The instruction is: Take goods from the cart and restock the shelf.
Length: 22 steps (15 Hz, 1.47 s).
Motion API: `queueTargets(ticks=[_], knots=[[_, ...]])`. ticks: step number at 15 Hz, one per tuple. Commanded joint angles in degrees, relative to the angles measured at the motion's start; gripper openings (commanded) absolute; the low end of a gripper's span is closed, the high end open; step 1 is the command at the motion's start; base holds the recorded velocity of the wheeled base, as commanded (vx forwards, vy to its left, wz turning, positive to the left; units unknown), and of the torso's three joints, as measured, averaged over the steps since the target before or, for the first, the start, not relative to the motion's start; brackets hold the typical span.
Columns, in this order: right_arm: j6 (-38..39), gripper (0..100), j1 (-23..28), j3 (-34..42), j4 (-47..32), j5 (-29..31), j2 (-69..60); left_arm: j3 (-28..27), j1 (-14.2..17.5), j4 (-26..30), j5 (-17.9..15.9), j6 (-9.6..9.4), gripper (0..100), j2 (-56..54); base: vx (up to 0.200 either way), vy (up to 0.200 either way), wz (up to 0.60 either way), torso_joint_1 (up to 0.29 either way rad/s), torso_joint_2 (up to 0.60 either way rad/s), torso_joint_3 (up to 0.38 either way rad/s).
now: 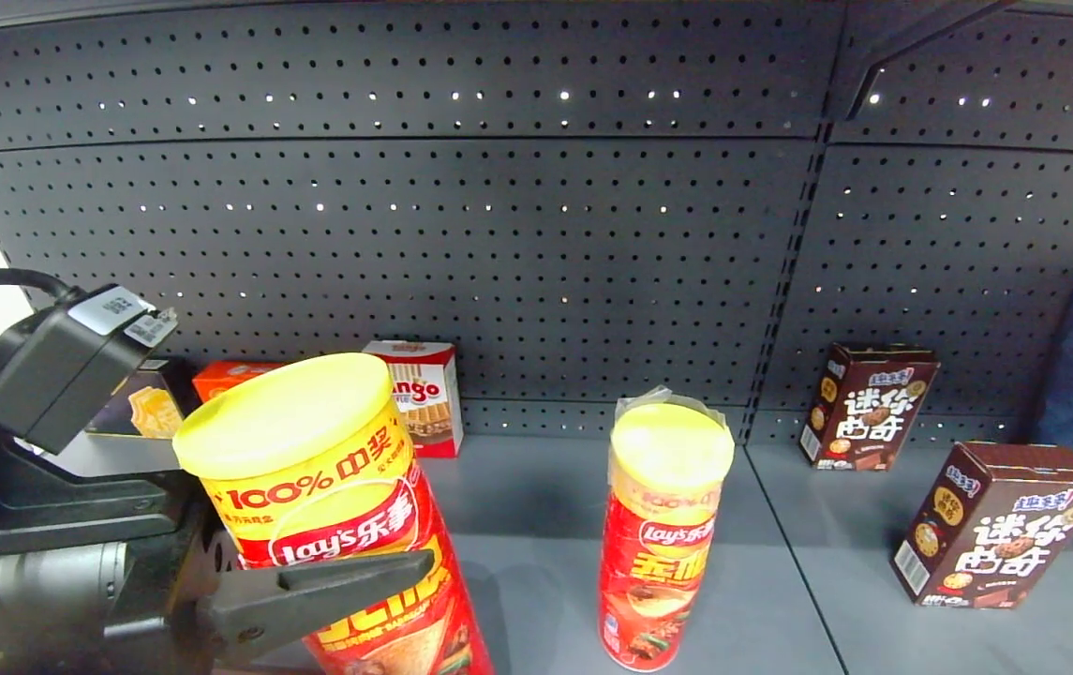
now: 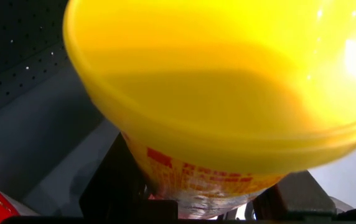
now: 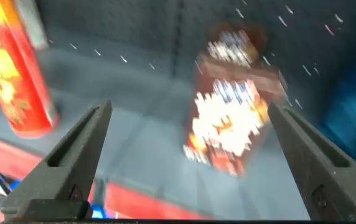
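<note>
Observed left end effector (image 1: 349, 586) clamped round a tilted red chip can with yellow lid (image 1: 330, 487) at the front left of the grey shelf (image 1: 536, 525). Noted behind it an orange box (image 1: 227, 375) and a red-and-white wafer box (image 1: 424, 398) against the pegboard (image 1: 499, 234). Found a second chip can (image 1: 663, 534) upright mid-shelf, apart from the held one. Logged two brown biscuit boxes further right: rear box (image 1: 869, 408), front box (image 1: 995, 525). Recorded right end effector (image 3: 189, 112) spread wide, gripping nothing, pointed toward a brown box.
</note>
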State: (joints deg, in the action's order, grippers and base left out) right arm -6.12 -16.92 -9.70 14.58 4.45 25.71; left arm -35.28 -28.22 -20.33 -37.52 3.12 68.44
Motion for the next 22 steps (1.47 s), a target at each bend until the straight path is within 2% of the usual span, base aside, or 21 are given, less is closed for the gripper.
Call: queueTargets(ticks=[1,3,6,7,10,13,15,16,17,22], knots=[[0.1,100,7.4,1.5,-10.2,0.4,-15.4,-0.1,0.0,-0.1,0.0,0.04,0,-0.1,0.000,0.000,0.00,0.000,0.00,0.000],[0.2,100,9.4,2.9,-14.5,0.8,-20.1,-0.1,0.0,-0.1,0.0,0.04,0,-0.1,0.000,0.000,0.00,0.000,0.00,0.000],[0.5,100,9.4,6.2,-13.8,2.1,-20.0,-0.3,0.0,-0.1,-0.1,0.04,0,-0.1,0.000,0.000,0.00,0.000,0.00,0.000],[0.8,100,9.4,9.7,-10.6,3.4,-20.0,-0.1,0.0,-0.1,-0.1,0.04,0,-0.1,0.000,0.000,0.00,0.000,0.00,0.000],[4.3,100,9.4,9.7,-11.2,4.6,-20.0,0.1,0.0,-0.1,-0.2,0.04,0,-0.1,0.000,0.000,0.00,0.000,0.00,0.000],[8.1,100,9.4,9.7,-11.2,8.7,-20.0,0.2,0.1,-0.1,-0.1,0.04,0,-0.2,0.000,0.000,0.00,0.000,0.00,0.000],[6.2,100,9.1,9.7,-11.4,5.0,-20.0,1.3,0.1,-0.2,-0.1,-0.04,0,-0.4,0.000,0.000,0.00,0.000,0.00,0.000],[5.6,100,8.8,9.7,-11.6,-5.5,-20.0,2.1,0.1,-0.1,-0.1,-0.04,0,-1.6,0.000,0.000,0.00,0.000,0.00,0.000],[4.8,100,8.8,9.7,-14.6,-8.6,-20.0,2.8,0.1,-0.1,-0.1,-0.04,0,-2.3,0.000,0.000,0.00,0.000,0.00,0.000],[6.3,100,8.8,9.6,-15.2,-7.2,-20.0,3.2,0.4,-0.1,0.0,0.04,0,-3.4,0.000,0.000,0.00,0.000,0.00,0.000]])
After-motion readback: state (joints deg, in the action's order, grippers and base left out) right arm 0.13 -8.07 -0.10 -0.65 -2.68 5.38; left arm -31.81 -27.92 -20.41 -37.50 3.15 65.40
